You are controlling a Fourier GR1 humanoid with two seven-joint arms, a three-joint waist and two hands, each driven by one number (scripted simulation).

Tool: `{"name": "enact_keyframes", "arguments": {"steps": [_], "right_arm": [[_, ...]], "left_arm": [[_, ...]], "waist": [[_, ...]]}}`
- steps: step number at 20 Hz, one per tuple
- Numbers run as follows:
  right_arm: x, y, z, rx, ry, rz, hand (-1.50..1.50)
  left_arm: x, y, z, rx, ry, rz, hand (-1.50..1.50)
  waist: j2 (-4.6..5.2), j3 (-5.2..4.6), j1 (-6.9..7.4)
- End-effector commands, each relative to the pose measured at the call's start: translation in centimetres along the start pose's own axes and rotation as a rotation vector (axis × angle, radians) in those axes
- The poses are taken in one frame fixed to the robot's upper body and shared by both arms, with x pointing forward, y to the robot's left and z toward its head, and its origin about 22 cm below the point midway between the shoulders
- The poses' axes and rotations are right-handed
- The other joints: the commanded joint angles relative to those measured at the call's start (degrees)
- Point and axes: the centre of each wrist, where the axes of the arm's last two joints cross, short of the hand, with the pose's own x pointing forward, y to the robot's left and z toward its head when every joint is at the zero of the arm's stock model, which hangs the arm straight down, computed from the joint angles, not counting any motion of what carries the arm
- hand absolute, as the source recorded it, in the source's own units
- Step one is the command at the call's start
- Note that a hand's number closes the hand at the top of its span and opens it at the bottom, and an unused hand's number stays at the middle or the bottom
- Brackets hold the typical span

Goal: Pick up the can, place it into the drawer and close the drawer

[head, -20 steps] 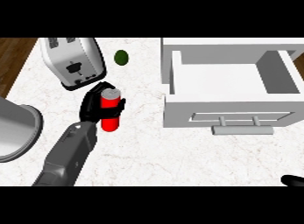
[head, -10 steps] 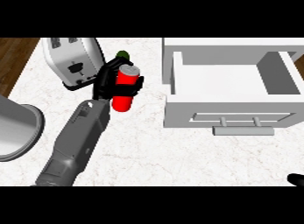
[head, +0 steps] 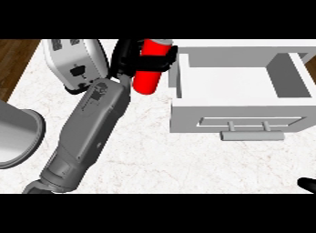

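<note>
Can (head: 150, 68), red and without any writing we can read, sits in our left hand (head: 130, 59), whose black fingers curl round it, above the counter (head: 160, 159) between the toaster (head: 76, 63) and the open white drawer (head: 244, 109). Our right hand (head: 315, 185) barely shows at the lower right; we cannot tell its fingers' state.

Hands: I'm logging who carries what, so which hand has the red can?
The left hand, curled round the red can beside the toaster. The right hand shows only at the lower right edge.

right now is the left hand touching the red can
Touching: the head view shows the left hand with black fingers wrapped across the red can.
</note>
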Motion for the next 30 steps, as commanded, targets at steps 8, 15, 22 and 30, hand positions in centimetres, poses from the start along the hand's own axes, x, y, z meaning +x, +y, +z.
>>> {"name": "enact_keyframes", "arguments": {"steps": [8, 15, 22, 30], "right_arm": [[0.4, 1.5, -0.1, 0.001, -0.025, -0.005, -1.5], [1.5, 1.2, -0.4, 0.012, -0.046, -0.009, -1.5], [2.1, 0.5, -0.3, 0.012, -0.026, -0.023, -1.5], [0.9, 0.2, -1.6, 0.048, -0.026, -0.013, -1.5]], "left_arm": [[8.9, -6.3, -2.9, -0.027, -0.006, -0.078, 1.5], [12.2, -9.6, -4.2, -0.033, 0.027, -0.111, 1.5], [12.9, -10.2, -5.1, -0.05, 0.043, -0.144, 1.5], [12.9, -11.2, -5.4, 0.034, 0.016, -0.205, 1.5]], "waist": [[0.55, -0.01, -1.02], [0.78, 0.03, -2.11], [0.85, 0.04, -2.44], [1.49, 0.16, -4.54]]}}
